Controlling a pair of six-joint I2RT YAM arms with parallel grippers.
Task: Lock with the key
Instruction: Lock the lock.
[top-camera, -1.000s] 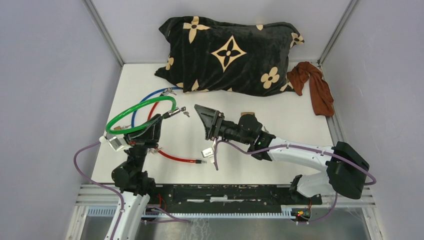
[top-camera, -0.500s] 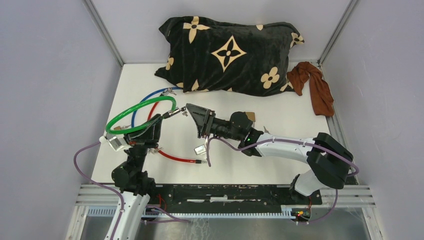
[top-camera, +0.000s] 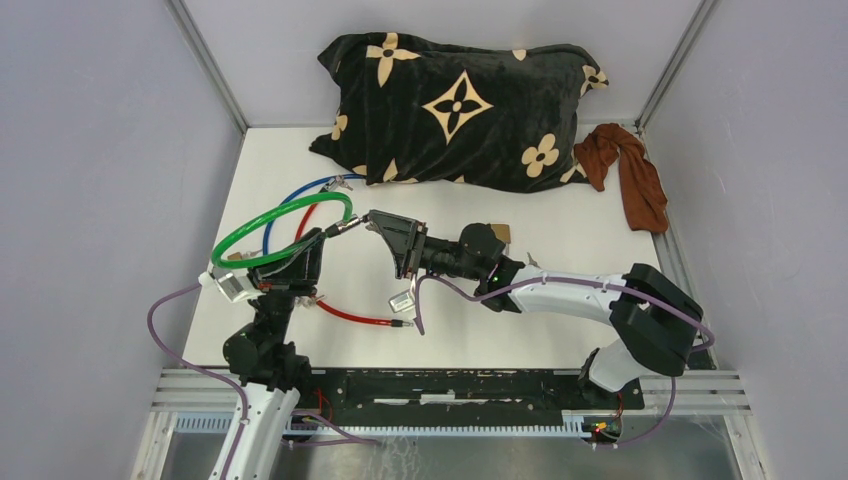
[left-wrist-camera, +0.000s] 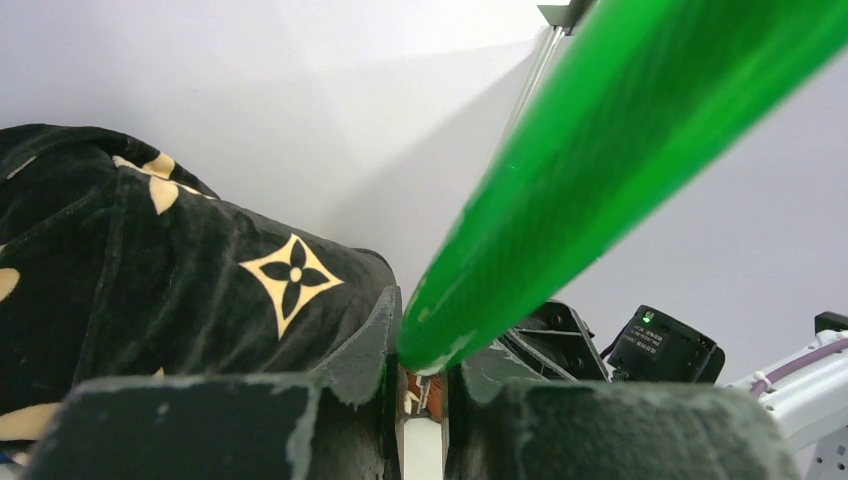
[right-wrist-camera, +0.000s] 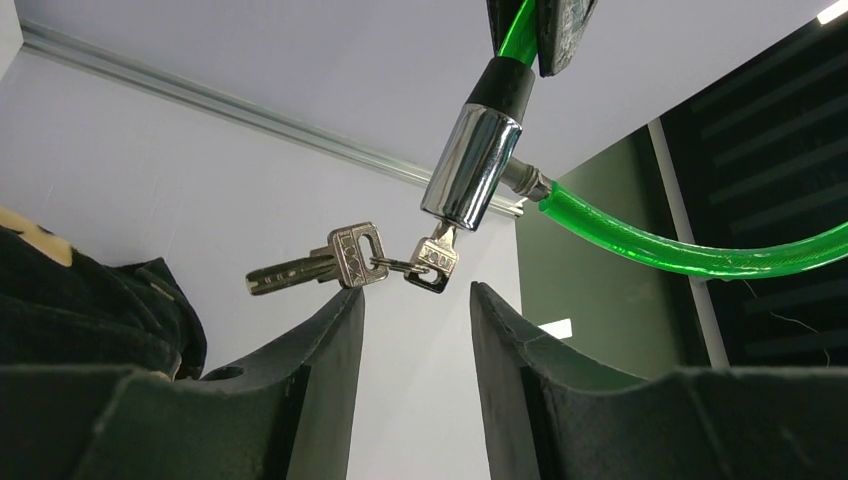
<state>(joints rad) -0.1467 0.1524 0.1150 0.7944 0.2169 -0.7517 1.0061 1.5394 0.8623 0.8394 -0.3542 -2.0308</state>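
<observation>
My left gripper (top-camera: 303, 262) is shut on the green cable lock (top-camera: 280, 228) and holds it up off the table; the cable (left-wrist-camera: 600, 170) fills the left wrist view. The lock's chrome cylinder (right-wrist-camera: 470, 165) points at my right gripper, with a key (right-wrist-camera: 435, 262) stuck in its end and a second key (right-wrist-camera: 315, 262) hanging from the ring. My right gripper (right-wrist-camera: 415, 300) is open, its fingertips just below the keys, apart from them. In the top view it (top-camera: 378, 228) sits right next to the lock's end (top-camera: 350, 226).
A red cable (top-camera: 345, 312) and a blue cable (top-camera: 290, 195) lie on the white table under the green one. A black patterned pillow (top-camera: 455, 105) lies at the back, a brown cloth (top-camera: 630, 175) at the back right. Grey walls close in both sides.
My right gripper has moved a little left, closer to the keyed end of the green lock. The left arm and lock have stayed still.
</observation>
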